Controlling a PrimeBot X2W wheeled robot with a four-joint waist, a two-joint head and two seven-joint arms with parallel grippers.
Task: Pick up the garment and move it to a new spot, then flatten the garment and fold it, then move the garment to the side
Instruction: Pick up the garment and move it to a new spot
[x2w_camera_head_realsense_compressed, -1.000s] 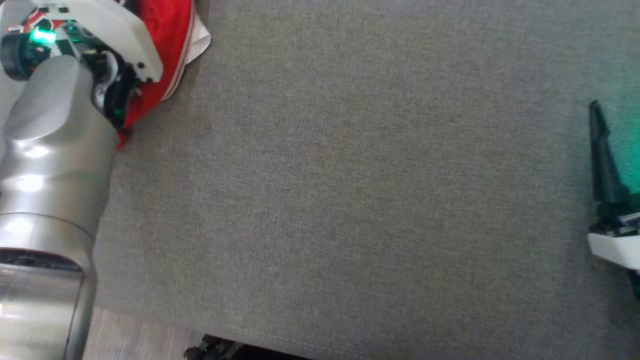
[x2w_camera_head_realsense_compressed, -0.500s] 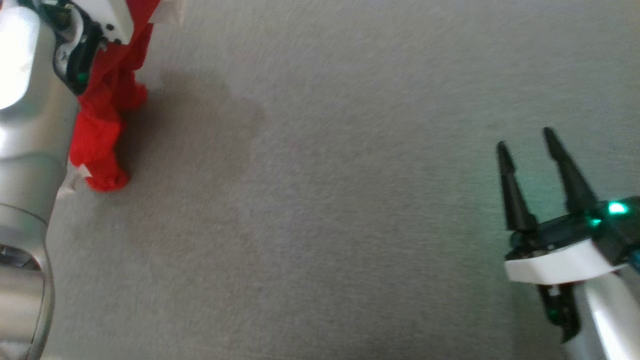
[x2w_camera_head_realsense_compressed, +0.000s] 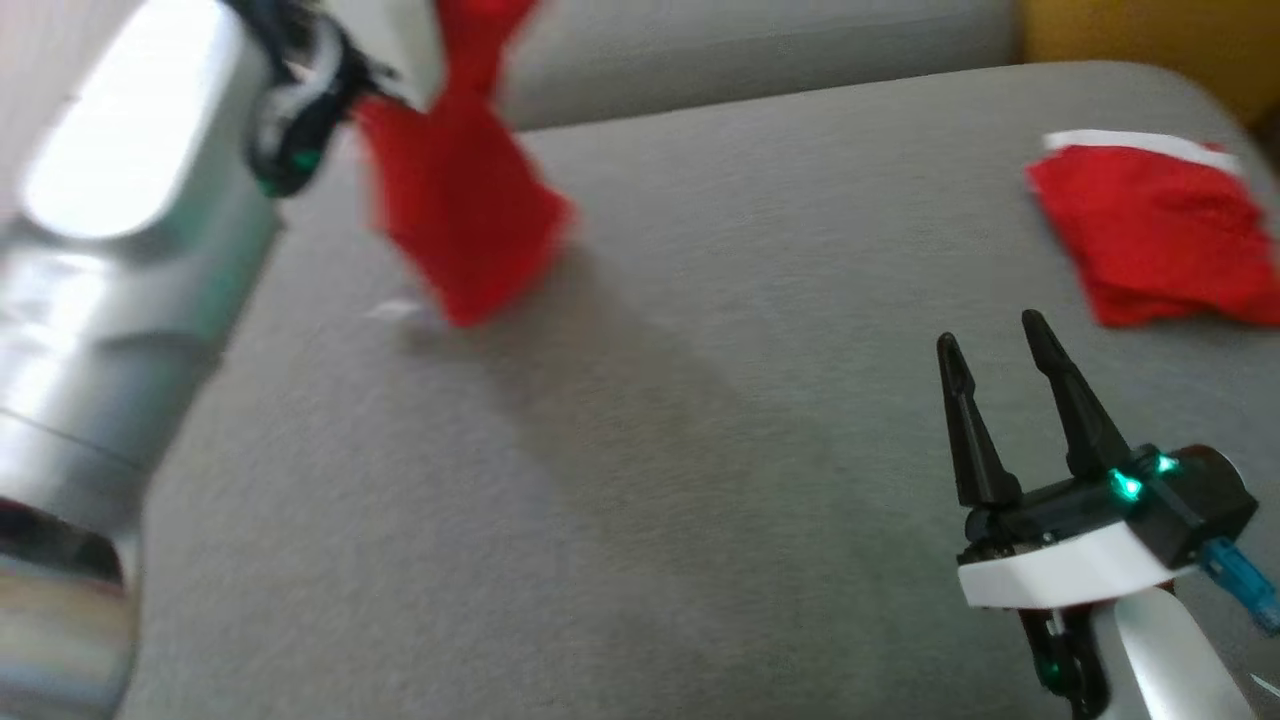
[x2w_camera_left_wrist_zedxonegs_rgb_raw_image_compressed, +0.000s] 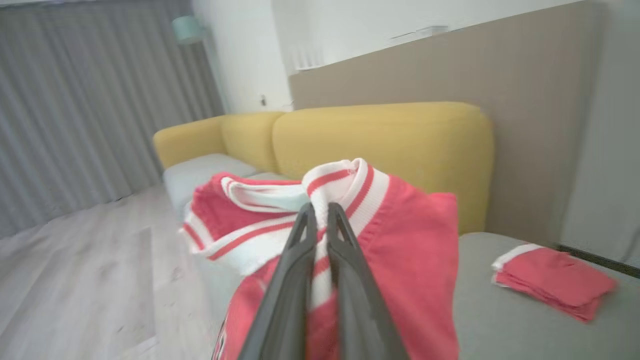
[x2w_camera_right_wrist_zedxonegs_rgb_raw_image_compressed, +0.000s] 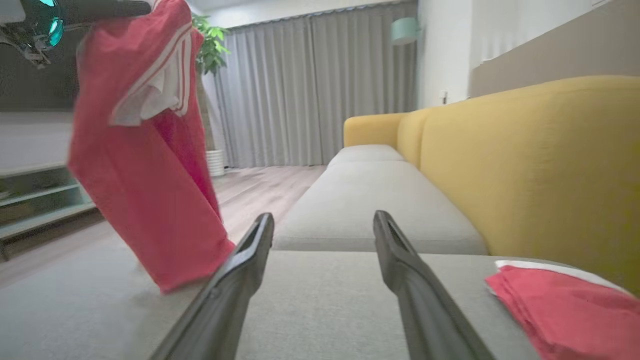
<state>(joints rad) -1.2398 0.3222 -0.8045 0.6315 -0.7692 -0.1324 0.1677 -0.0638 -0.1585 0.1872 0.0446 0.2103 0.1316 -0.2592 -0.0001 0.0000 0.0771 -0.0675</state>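
Observation:
A red garment (x2w_camera_head_realsense_compressed: 460, 210) with white striped trim hangs in the air over the grey sofa seat's far left, its lower end just above the cushion. My left gripper (x2w_camera_left_wrist_zedxonegs_rgb_raw_image_compressed: 320, 212) is shut on the garment's (x2w_camera_left_wrist_zedxonegs_rgb_raw_image_compressed: 400, 240) striped collar edge. From the right wrist view the garment (x2w_camera_right_wrist_zedxonegs_rgb_raw_image_compressed: 145, 165) dangles at the left, held from above. My right gripper (x2w_camera_head_realsense_compressed: 995, 345) hovers open over the seat at the lower right, nothing between its fingers (x2w_camera_right_wrist_zedxonegs_rgb_raw_image_compressed: 250, 250).
A second red garment (x2w_camera_head_realsense_compressed: 1160, 230) lies folded on the grey seat (x2w_camera_head_realsense_compressed: 700, 450) at the far right, also in the wrist views (x2w_camera_left_wrist_zedxonegs_rgb_raw_image_compressed: 555, 282) (x2w_camera_right_wrist_zedxonegs_rgb_raw_image_compressed: 570, 305). A yellow sofa back (x2w_camera_right_wrist_zedxonegs_rgb_raw_image_compressed: 525, 160) rises behind it. Wooden floor (x2w_camera_left_wrist_zedxonegs_rgb_raw_image_compressed: 75, 280) lies beyond the seat's left edge.
The head camera has tilted up, bringing the sofa's far edge and the folded garment into view. The held garment has been lifted off the seat and now hangs and swings.

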